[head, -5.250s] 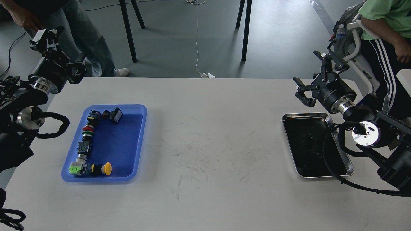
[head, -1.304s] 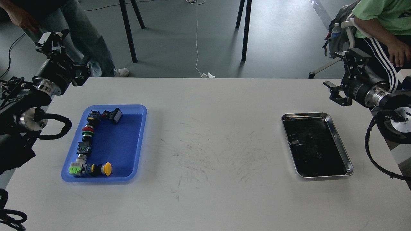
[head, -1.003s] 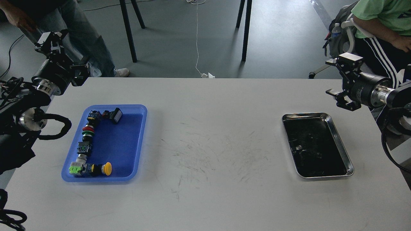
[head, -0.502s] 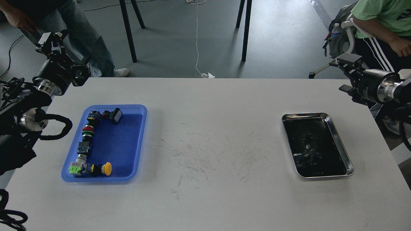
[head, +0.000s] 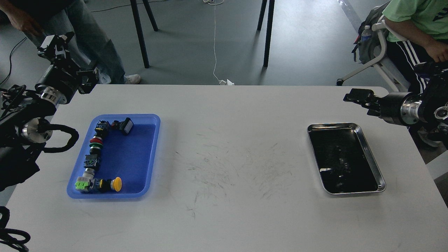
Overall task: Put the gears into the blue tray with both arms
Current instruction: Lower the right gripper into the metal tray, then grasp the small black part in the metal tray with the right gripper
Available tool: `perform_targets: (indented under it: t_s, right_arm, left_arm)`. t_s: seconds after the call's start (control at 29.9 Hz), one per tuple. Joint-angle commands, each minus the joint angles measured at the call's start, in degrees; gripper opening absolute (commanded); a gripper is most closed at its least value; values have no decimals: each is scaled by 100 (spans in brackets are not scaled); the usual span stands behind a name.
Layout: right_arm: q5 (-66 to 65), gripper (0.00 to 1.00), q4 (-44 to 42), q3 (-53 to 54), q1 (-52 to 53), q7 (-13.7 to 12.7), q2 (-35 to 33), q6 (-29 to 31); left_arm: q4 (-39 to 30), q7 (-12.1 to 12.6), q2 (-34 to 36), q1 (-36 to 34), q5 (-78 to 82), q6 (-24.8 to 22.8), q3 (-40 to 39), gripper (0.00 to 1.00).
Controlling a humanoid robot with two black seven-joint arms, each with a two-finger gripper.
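So the blue tray [head: 140,154] sits on the left side of the white counter [head: 227,210], and it's got a line of push-button switches [head: 95,154] running down its left wall and along the top and bottom edges, one with a yellow mushroom cap [head: 117,184] down near the front. The middle and right part of the tray floor is bare blue.

Over on the right there's a shiny steel tray [head: 379,175] with a dark bottom. Something small glints inside it, but I honestly can't make out any gears in there, it's too dark and tiny to tell.

The left gripper [head: 56,47] hangs up off the counter's far left corner, well away from the blue tray, fingers spread apart and nothing between them. The right gripper [head: 355,96] is out past the far end of the steel tray, pointing left, seen pretty much side-on and dark, and it's spread open.

Two people are at the edges, one standing far left [head: 87,31], one seated far right [head: 420,21].
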Motion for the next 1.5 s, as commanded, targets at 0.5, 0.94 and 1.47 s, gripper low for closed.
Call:
perform_targets:
  t_s: [0.5, 0.94, 1.47]
  right_arm:
    - [-1519, 95, -569, -577, -273, 80, 710, 336]
    - [-1519, 95, -798, -621, -362, 80, 1335, 292]
    - [-1704, 95, -639, -938, 350, 88, 1063, 1030]
  left_arm:
    - [0, -9, -17, 9, -35, 0, -18, 98]
    - [0, -9, -9, 44, -35, 0, -9, 98]
    - [0, -9, -17, 53, -35, 0, -9, 98]
